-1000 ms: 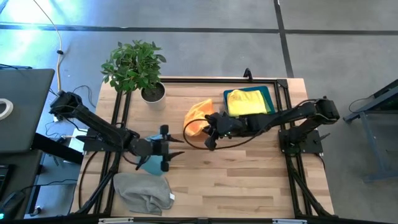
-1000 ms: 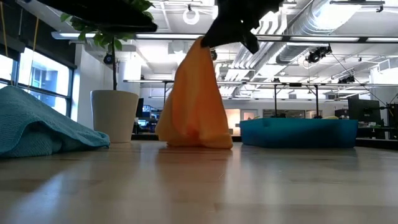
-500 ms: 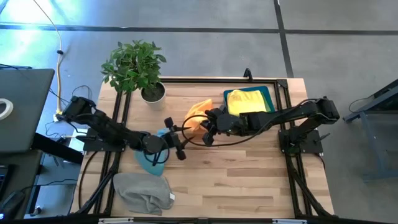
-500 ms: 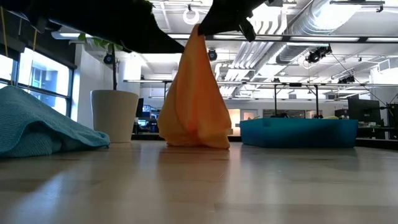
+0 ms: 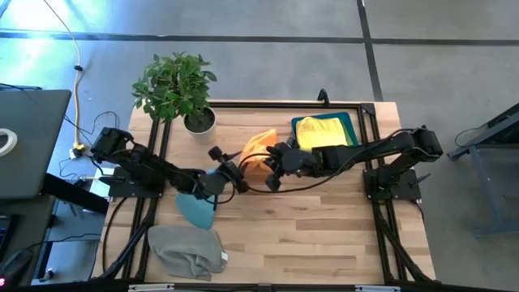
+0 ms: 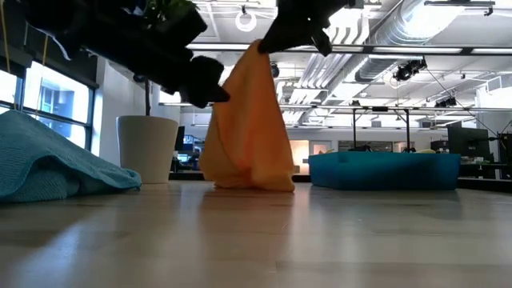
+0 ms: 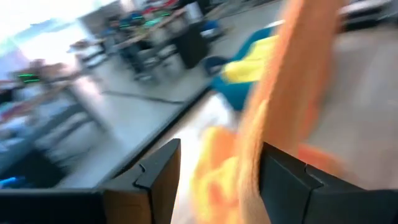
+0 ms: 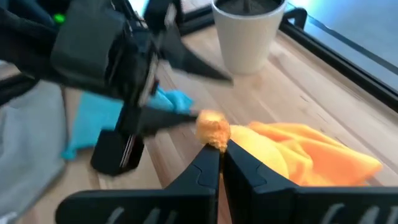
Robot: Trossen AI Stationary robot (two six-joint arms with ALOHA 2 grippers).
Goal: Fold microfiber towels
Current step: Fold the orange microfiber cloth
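One corner of the orange towel [image 5: 258, 152] is pinched in the closed right end effector [image 5: 272, 169]; beside it, the towel is straddled by the open left end effector [image 5: 229, 169].

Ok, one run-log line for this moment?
right gripper: shut on orange towel, corner lifted | left gripper: open, at orange towel | blue towel, grey towel: on table

One towel [image 5: 258, 151] is positioned mid-table between plant pot [image 5: 199, 122] and bin [image 5: 326, 132]; two more towels [image 5: 189, 248] lie front-left.
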